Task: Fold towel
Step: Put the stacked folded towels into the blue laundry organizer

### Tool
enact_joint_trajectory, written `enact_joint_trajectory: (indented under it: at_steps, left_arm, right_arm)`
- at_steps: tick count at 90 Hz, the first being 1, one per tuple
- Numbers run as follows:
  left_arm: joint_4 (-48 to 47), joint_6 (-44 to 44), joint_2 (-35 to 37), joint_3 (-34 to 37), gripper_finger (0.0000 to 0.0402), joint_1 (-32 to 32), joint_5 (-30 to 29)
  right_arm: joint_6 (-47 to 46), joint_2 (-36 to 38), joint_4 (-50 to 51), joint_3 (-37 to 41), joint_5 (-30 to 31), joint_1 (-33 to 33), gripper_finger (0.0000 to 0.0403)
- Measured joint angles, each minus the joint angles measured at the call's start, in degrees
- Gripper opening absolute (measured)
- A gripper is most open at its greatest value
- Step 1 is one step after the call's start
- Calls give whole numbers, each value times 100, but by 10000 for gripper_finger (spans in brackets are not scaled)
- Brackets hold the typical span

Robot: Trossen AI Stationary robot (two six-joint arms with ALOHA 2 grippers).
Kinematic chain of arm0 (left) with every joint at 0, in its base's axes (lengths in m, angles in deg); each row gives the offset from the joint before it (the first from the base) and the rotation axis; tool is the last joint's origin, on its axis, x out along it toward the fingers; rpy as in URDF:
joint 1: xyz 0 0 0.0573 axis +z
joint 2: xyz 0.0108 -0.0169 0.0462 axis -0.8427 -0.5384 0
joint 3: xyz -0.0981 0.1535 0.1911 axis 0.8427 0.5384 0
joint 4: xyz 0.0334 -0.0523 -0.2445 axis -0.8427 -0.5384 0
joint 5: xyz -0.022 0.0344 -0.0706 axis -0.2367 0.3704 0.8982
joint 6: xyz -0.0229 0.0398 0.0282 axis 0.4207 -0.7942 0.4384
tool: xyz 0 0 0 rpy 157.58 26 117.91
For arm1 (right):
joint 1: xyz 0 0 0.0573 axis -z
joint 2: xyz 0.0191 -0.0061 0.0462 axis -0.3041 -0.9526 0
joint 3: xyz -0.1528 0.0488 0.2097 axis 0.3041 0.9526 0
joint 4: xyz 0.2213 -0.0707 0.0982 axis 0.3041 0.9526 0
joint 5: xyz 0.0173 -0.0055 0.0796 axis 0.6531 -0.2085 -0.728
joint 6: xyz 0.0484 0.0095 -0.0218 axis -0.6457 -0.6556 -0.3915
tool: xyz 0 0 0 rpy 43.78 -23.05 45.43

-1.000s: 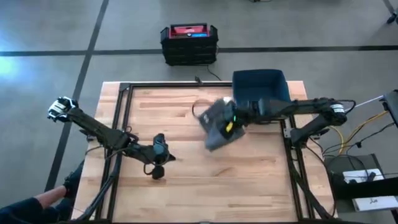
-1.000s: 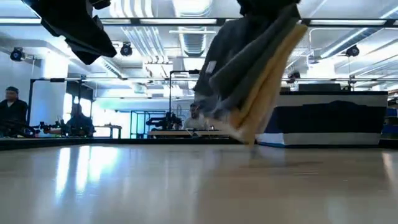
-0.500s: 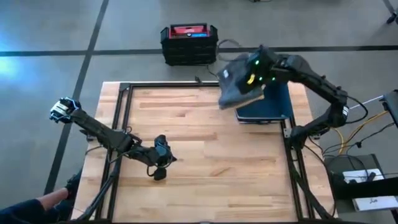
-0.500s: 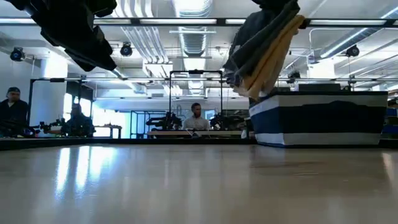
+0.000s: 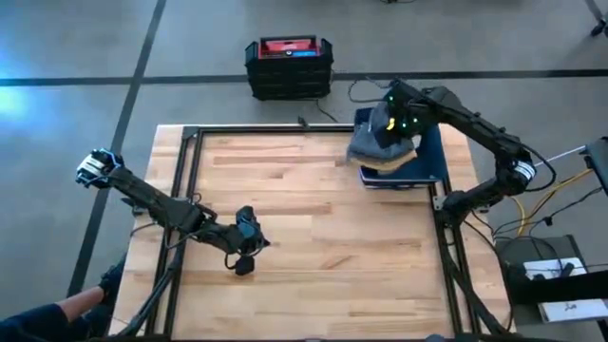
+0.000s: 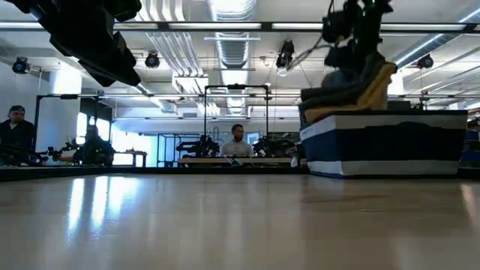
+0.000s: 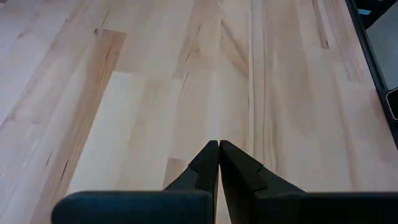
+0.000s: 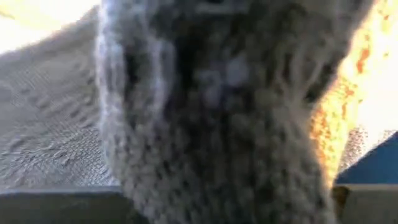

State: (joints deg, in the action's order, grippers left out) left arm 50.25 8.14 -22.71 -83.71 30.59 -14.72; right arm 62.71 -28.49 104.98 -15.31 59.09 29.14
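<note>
wooden table [image 5: 313,247]: right hand [image 5: 397,122] pinches towel [image 5: 380,144] over blue bin [image 5: 432,157]; left hand [image 7: 219,148] pressed together.

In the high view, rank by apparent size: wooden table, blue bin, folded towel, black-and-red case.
Largest to smallest:
1. wooden table
2. blue bin
3. black-and-red case, close to the bin
4. folded towel

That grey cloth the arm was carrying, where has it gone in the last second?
The right gripper carried the folded towel from mid-table to the far right corner and lowered it onto the blue bin. The left gripper stayed shut, low over the table.
</note>
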Motion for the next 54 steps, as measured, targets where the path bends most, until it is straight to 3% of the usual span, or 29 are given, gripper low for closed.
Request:
enact_joint_trajectory:
  at_steps: [17, 41, 54]
  left_arm:
    - [1, -2, 2, 0, 0, 0, 0]
    - [89, -34, -42, 0, 0, 4, -48]
    - [115, -33, -127, 0, 0, 3, -63]
  right_arm:
    - [94, 14, -214, 465, 272, 237, 96]
    - [337, 229, -443, -735, -523, 291, 96]
    - [368, 441, -1041, -904, -1372, 581, 96]
